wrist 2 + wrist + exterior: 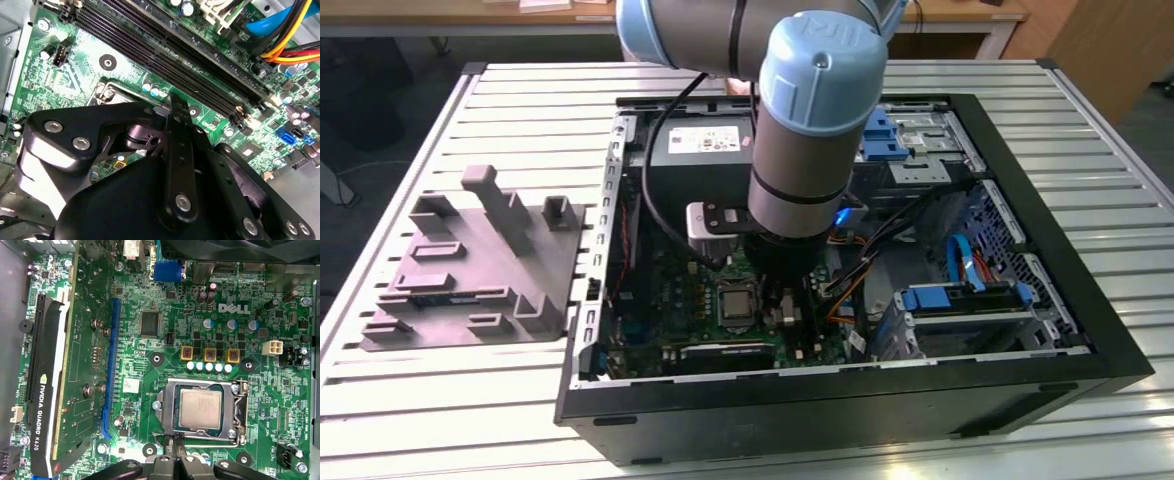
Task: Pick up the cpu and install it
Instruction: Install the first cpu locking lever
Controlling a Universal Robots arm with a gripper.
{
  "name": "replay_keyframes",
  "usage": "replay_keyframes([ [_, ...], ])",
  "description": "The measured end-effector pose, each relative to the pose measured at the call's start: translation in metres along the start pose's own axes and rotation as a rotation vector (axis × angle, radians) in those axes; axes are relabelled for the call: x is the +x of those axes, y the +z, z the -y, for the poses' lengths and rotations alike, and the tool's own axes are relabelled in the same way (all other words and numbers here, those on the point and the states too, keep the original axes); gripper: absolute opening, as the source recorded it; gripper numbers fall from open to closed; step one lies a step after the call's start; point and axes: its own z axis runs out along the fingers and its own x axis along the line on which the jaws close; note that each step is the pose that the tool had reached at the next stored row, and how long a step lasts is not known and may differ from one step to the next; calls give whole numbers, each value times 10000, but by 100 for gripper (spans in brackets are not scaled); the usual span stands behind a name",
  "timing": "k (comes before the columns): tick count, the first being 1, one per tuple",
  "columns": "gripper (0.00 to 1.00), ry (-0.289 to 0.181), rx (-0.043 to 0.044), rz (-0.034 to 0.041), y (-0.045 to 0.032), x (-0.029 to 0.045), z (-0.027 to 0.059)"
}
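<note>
While the cpu [200, 409] sits in its socket [201, 410], the hand [174, 441] hangs beside it, fingers pressed together, empty.

This is looking like a robotics lab or an electronics assembly workshop. An industrial robot arm [794, 130] with grey tube and light blue caps is standing over an open computer case [854, 300] that is lying on its side, with the green motherboard [200, 330] and coloured cables showing inside. The case is resting on a desk [520, 400] made of slotted aluminium profiles, typical for test benches. Beside the case, a grey moulded fixture tray [474, 265] with upright posts is sitting. Behind, wooden work tables [480, 15] are standing along the room.
</note>
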Motion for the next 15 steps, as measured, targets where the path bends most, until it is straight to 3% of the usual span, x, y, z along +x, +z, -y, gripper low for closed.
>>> replay_keyframes([
  [11,11,-1,-1,-3,-217,11,-13],
  [15,11,-2,1,16,-222,12,-14],
])
